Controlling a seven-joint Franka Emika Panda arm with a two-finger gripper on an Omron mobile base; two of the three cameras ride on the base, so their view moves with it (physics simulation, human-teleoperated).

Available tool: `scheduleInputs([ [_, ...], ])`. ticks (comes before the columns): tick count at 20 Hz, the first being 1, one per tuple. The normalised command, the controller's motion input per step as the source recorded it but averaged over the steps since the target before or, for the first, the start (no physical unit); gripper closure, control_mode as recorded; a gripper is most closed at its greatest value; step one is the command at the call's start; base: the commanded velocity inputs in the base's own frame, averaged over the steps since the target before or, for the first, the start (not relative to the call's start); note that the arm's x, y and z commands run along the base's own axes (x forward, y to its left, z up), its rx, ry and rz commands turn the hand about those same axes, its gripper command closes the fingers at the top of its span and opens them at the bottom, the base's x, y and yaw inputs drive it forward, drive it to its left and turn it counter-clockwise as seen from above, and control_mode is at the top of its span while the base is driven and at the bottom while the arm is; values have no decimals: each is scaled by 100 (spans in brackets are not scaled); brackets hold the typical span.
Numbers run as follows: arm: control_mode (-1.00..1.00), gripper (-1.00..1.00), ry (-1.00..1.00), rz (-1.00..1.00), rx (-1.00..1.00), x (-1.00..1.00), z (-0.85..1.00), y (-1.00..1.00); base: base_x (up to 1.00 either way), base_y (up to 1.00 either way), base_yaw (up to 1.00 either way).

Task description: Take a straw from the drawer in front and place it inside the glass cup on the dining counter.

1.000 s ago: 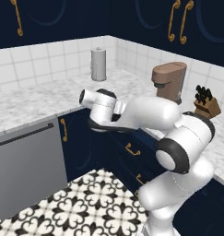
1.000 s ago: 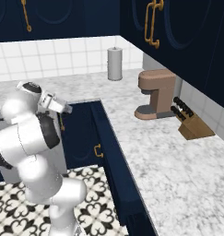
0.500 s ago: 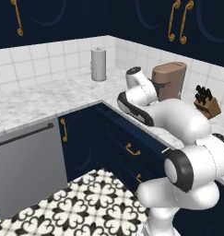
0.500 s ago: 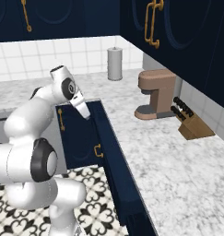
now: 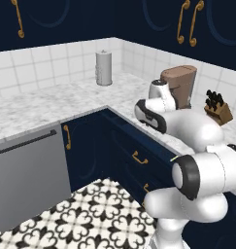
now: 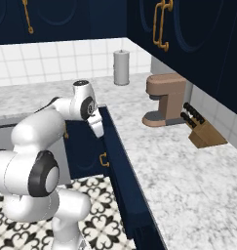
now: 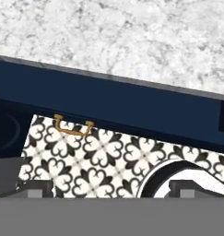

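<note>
With jaws wide apart, the gripper hung near the open drawer under the right worktop, its brass handle the rigid hold; the straw, presumably inside, would be light and slippery.

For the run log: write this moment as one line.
phase: approach | gripper: open, empty, above drawer | drawer: open | brass handle: untouched

On the white-grey marbled table, the brown coffee machine stands between the grey paper-towel roll behind and the wooden knife block in front.
</note>
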Motion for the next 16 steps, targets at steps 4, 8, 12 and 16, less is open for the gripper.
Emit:
scheduleInputs([
  [4,-100,-100,-22,-3,0,0,-42,-7,0,0,0],
  [8,-100,-100,-15,0,0,10,-23,-16,0,0,0],
  [12,-100,-100,-6,0,0,16,-27,-24,0,0,0],
  [16,-100,-100,-4,0,0,9,-31,-19,0,0,0],
])
